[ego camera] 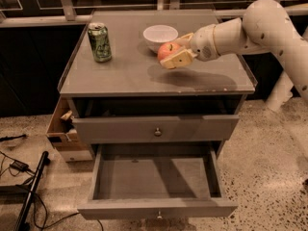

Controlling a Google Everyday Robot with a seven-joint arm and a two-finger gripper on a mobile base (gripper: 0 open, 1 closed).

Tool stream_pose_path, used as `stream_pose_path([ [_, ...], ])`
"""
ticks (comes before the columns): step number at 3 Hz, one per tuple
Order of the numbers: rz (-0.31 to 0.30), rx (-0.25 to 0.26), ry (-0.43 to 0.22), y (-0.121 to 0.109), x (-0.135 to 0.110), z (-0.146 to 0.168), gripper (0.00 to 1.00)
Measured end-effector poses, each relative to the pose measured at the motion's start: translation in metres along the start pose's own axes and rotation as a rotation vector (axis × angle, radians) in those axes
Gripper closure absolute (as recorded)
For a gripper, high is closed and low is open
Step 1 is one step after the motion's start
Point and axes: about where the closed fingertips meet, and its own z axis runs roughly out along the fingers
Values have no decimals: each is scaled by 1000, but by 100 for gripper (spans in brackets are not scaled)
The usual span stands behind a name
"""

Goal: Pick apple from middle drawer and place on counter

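Green can, white bowl (cardboard box below)

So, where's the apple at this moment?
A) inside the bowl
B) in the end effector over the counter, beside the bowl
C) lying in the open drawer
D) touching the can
B: the end effector grips the apple over the counter, just in front of the bowl, not in the open drawer.

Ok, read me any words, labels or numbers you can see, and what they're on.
Green can on the counter: printed label, too blurred to read.
No text on the apple, the gripper holding it over the counter, or the white bowl.
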Motion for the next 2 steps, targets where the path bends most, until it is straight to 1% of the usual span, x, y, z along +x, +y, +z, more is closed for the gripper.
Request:
stream_pose_path([
  [1, 62, -7, 4, -12, 5, 2, 100],
  [2, 124, -20, 6, -16, 15, 4, 100],
])
